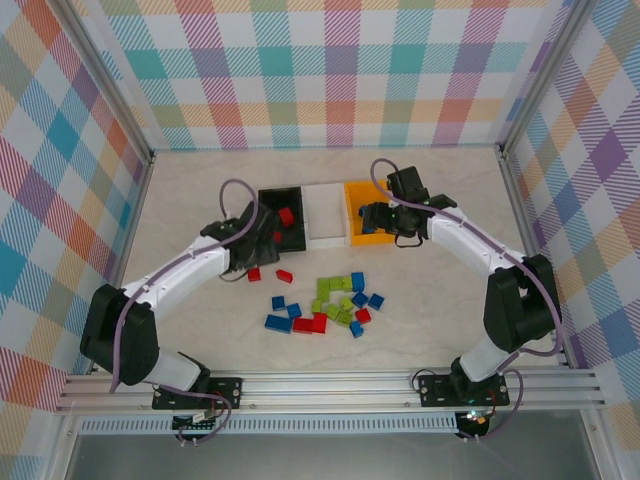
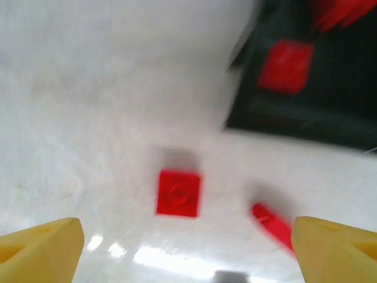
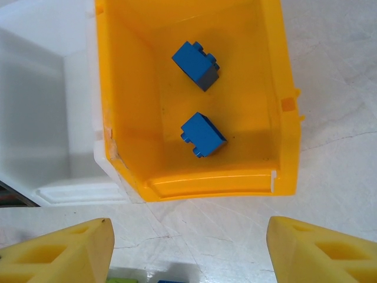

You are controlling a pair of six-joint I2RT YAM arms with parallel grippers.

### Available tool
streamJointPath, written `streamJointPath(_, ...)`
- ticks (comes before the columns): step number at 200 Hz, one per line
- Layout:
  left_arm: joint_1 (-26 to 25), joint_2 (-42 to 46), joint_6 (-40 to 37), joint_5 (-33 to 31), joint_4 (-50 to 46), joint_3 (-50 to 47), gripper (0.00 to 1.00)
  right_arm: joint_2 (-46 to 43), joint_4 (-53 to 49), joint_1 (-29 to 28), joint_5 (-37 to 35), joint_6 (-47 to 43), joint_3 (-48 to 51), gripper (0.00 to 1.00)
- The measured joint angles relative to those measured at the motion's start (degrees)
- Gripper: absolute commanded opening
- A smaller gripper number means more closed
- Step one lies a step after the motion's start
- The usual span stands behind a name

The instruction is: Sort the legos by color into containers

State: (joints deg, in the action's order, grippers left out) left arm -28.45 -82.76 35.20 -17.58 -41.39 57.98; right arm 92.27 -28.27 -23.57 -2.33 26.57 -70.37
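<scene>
Pale table [image 1: 450, 320]: black bin [image 1: 270, 198], white bin [image 1: 325, 215], orange bin [image 1: 353, 203] (side by side); loose legos [image 1: 335, 298] nearer.

Pastel plaid walls [image 1: 340, 70] in teal, orange, purple and pink stand round a pale cream, faintly marbled table [image 1: 180, 220]. Red bricks [image 1: 287, 216] show against the black bin [image 1: 292, 197]. The white bin [image 1: 325, 215] is plain. Two blue bricks [image 3: 203, 134] lie in the orange-yellow bin [image 3: 283, 88]. The loose legos [image 1: 335, 300] are red, blue and lime green.

Black bin [image 1: 272, 193], white bin [image 1: 325, 218], orange bin [image 1: 354, 194] in row; legos [image 1: 335, 300] scattered on near side.
</scene>
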Motion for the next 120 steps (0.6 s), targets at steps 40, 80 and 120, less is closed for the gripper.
streamJointPath(40,0.9,-3.4,0.2,1.7,3.0,-6.2,0.90,0.0,0.1,0.0,0.0,0.0,0.1,0.71)
streamJointPath(80,1.7,-10.0,0.2,1.4,8.1,-6.0,0.80,-0.7,0.1,0.3,0.0,0.0,0.1,0.70)
streamJointPath(120,2.1,-12.7,-0.4,2.6,11.3,-5.4,0.59,-2.4,0.1,0.3,0.0,0.0,0.1,0.70)
